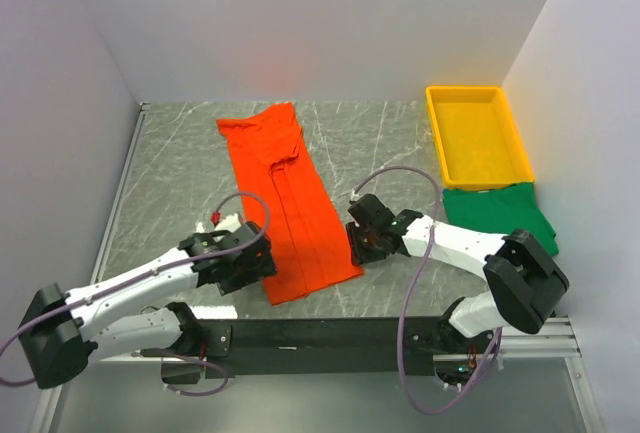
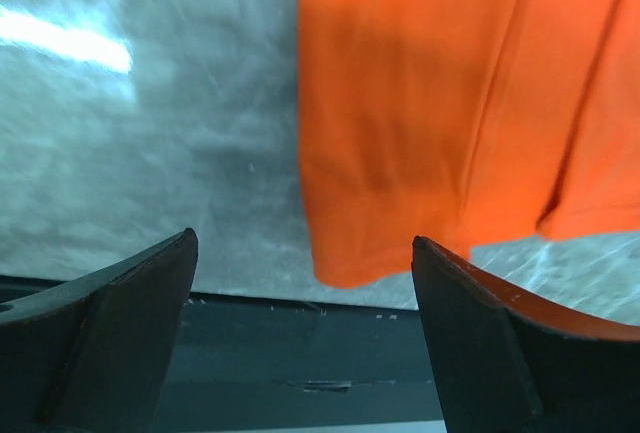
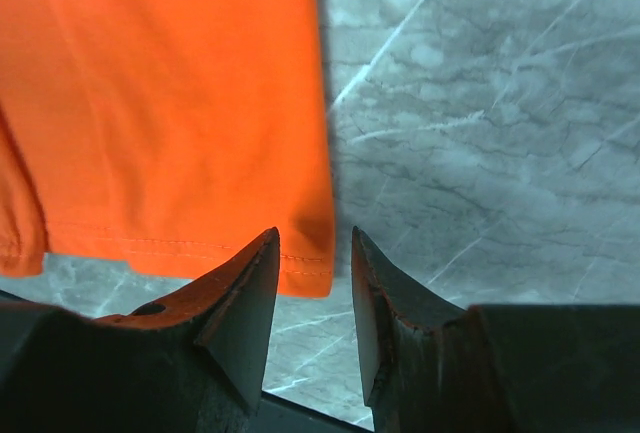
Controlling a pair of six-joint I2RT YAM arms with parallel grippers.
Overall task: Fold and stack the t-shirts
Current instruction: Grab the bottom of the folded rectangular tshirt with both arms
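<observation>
The orange-red t-shirt [image 1: 290, 203] lies flat on the grey marble table, folded lengthwise into a long strip that runs from the far middle towards the near edge. My left gripper [image 1: 258, 265] is at the strip's near left corner; in the left wrist view [image 2: 305, 243] its jaws stand wide open and empty, with the shirt's corner [image 2: 430, 103] just beyond them. My right gripper [image 1: 358, 243] is at the near right corner; its jaws [image 3: 315, 238] are open a little, with the hemmed corner [image 3: 170, 103] just past the tips. The dark green t-shirt [image 1: 498, 213] lies folded at the right.
A yellow plastic tray [image 1: 436, 133] stands at the far right, just behind the green shirt. White walls close in the table on the left, back and right. A black rail [image 1: 330, 333] runs along the near edge, just beside the orange shirt's hem.
</observation>
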